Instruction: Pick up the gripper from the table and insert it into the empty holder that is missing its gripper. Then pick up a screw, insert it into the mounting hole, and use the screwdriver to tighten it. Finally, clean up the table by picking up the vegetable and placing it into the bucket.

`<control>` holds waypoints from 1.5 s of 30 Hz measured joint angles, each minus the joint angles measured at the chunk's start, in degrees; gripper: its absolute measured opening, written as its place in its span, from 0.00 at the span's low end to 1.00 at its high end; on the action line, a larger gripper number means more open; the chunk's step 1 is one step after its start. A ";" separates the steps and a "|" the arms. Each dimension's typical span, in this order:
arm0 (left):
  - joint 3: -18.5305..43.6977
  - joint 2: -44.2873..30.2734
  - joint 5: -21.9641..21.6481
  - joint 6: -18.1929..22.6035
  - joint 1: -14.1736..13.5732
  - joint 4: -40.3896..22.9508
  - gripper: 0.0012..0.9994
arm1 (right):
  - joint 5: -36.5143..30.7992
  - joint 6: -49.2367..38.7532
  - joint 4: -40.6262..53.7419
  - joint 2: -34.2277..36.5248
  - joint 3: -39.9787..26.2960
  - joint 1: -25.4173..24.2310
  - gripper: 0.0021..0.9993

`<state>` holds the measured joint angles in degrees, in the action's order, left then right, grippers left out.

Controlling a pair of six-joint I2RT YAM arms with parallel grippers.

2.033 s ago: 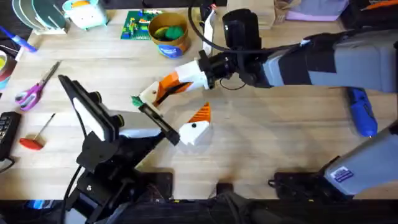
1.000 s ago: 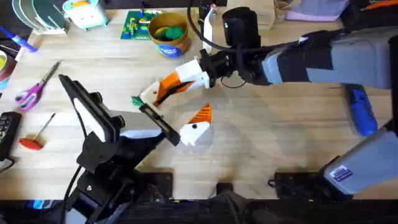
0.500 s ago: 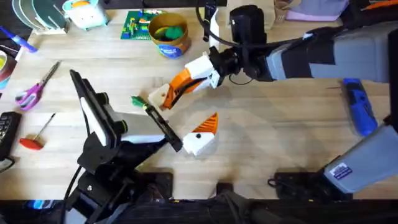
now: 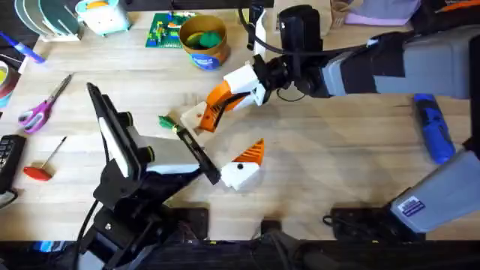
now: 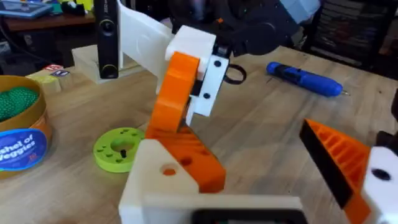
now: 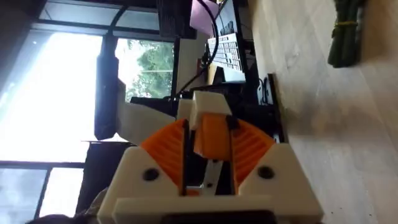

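The right gripper [image 4: 211,109], white with orange ribbed pads, is clamped on the white plastic wedge-shaped gripper finger with an orange ribbed face [image 4: 190,117] and holds it at the middle of the light plank-grained wooden table [image 4: 337,165]; this finger's long axis slants from far right to near left. The black bar-shaped holder [image 4: 193,150] ending the left arm crosses that line, running from far left to near right; its far-left end lies just beside the finger's white tip, on the near-left side. Whether they touch is unclear, and so is whether the left arm's end effector is open; judging by this, seating needs a short near-left push by the right arm.
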<state>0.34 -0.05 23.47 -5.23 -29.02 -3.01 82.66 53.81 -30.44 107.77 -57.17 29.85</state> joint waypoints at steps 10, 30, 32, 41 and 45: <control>0.00 0.00 0.18 -0.13 0.00 -0.02 0.99 | 0.08 0.16 0.30 0.00 0.00 0.85 0.38; 0.00 0.00 0.75 -0.43 0.00 0.00 0.99 | -0.36 0.05 2.66 0.00 -0.07 0.90 0.56; 0.00 0.00 0.75 -0.43 0.00 -0.01 0.99 | -0.38 -0.06 2.66 0.00 -0.07 0.90 0.59; 0.00 0.00 0.75 -0.42 0.00 -0.02 0.99 | -0.79 -0.25 2.67 0.00 -0.07 -1.27 0.63; 0.00 0.00 0.75 -0.42 0.00 -0.01 0.99 | -0.69 -0.27 3.13 0.00 -0.07 -2.82 0.64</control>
<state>0.34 -0.05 24.23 -5.65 -29.02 -3.01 81.97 53.54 -27.31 107.77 -57.23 27.03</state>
